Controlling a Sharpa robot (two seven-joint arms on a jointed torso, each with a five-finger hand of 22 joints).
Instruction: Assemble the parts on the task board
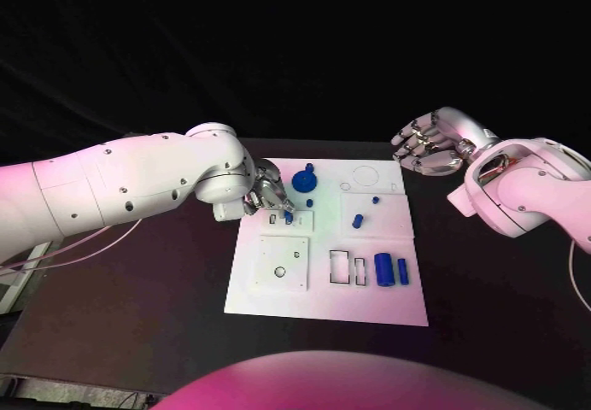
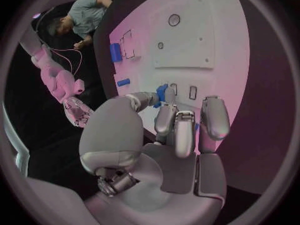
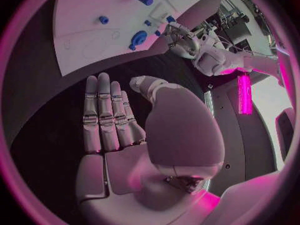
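Observation:
The white task board (image 1: 326, 295) lies mid-table. My left hand (image 1: 264, 195) hovers over its far-left part and pinches a small blue part (image 2: 162, 92) between thumb and a finger, just above two narrow slots (image 2: 192, 92); the same part (image 1: 289, 217) peeks out below the fingertips. My right hand (image 1: 431, 142) is off the board's far right corner, fingers (image 3: 106, 115) side by side and slightly curled, holding nothing. On the board are a round blue knob piece (image 1: 304, 179), a blue peg (image 1: 357, 220), a blue cylinder (image 1: 384, 269) and a blue bar (image 1: 403, 271).
A square plate with a small hole (image 1: 283, 260) sits on the board's near left, with rectangular recesses (image 1: 348, 266) beside it. A circle outline (image 1: 365, 178) marks the far right corner. Black table (image 1: 493, 290) surrounds the board.

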